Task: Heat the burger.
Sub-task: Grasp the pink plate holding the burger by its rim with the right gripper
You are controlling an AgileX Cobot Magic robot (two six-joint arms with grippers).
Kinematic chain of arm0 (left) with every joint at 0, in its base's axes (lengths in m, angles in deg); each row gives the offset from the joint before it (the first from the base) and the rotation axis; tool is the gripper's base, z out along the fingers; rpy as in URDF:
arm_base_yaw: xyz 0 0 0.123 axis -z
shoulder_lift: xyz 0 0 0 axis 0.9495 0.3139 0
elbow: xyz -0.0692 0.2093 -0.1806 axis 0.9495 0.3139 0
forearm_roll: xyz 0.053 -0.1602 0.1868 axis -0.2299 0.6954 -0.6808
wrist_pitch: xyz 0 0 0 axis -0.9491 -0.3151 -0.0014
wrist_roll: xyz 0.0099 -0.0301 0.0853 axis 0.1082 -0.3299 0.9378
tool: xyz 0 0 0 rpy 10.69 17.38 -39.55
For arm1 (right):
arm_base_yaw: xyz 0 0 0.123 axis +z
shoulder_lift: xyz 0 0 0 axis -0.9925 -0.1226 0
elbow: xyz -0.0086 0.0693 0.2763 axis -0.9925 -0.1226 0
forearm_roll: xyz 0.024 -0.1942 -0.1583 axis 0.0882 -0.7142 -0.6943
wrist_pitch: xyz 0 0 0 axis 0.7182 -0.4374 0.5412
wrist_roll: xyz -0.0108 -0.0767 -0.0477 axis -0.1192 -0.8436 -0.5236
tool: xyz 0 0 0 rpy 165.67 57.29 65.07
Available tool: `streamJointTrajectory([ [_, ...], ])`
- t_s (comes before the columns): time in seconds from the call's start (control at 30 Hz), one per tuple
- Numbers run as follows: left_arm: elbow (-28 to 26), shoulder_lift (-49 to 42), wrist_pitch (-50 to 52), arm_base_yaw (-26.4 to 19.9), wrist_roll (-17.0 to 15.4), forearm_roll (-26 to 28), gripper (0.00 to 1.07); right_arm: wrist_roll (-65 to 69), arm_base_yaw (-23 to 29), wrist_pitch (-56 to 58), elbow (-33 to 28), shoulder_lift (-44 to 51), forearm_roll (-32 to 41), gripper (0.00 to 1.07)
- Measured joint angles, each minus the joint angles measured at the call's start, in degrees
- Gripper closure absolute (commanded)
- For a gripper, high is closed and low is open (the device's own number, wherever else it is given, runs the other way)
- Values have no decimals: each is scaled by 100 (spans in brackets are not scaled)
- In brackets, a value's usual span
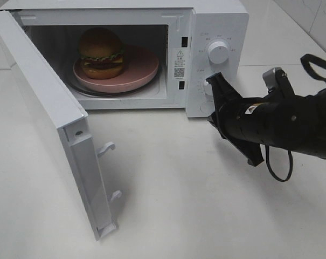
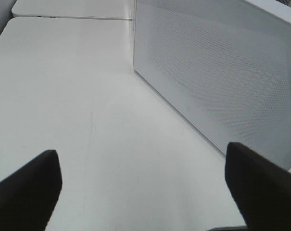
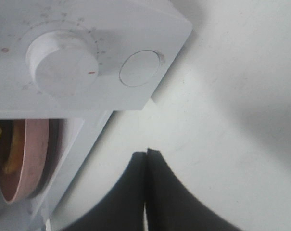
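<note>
Inside the white microwave (image 1: 216, 21), door (image 1: 39, 108) swung wide to the left: a tall burger (image 1: 102, 53), seated on the left part of a round pink plate (image 1: 144, 65) atop the glass turntable (image 1: 84, 89). Glossy golden-brown dome of a bun on top, a green lettuce frill just beneath, then a dark patty, red and yellow layers and a tan bottom bun. Upright, toward the cavity's left side, well behind the door opening.

To the right, in front of the control panel: the right gripper (image 1: 212, 85), black fingers (image 3: 131, 183) pressed tight together with nothing between them, tip near the lower knob (image 1: 206, 89) and below the upper knob (image 1: 218, 52). Contact with the panel impossible to judge. From the right wrist camera, those closed fingertips over the white table (image 3: 232, 120), with the lower knob, a round button (image 3: 139, 69) and the plate's pink rim close by.

Seen only from its own wrist camera, the left gripper (image 2: 143, 192): dark fingers (image 2: 25, 190) spread wide, holding nothing, over the table beside the microwave's perforated side wall (image 2: 217, 72).
</note>
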Motion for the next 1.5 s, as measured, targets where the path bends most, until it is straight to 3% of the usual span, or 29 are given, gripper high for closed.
streamJointTrajectory([
  [0.33, 0, 0, 0, 0, 0, 0, 22, -2183, 0, 1765, -11, 974, -6, 106],
  [0.53, 0, 0, 0, 0, 0, 0, 22, -2767, 0, 2412, 0, 1186, -172, 106],
  [0.63, 0, 0, 0, 0, 0, 0, 22, -3008, 0, 3174, 183, 1266, -584, 106],
  [0.7, 0, 0, 0, 0, 0, 0, 22, -3088, 0, 4211, 573, 1272, -1381, 106],
  [0.8, 0, 0, 0, 0, 0, 0, 22, -3088, 0, 4509, 682, 1272, -1599, 106],
  [0.97, 0, 0, 0, 0, 0, 0, 22, -3661, 0, 6154, 1278, 1272, -2538, 105],
  [1.07, 0, 0, 0, 0, 0, 0, 22, -3833, 0, 6343, 1341, 1272, -2584, 105],
  [1.23, 0, 0, 0, 0, 0, 0, 22, -5323, 0, 7437, 1627, 1272, -2756, 104],
  [1.5, 0, 0, 0, 0, 0, 0, 22, -7030, 0, 7958, 1782, 1283, -2836, 102],
])
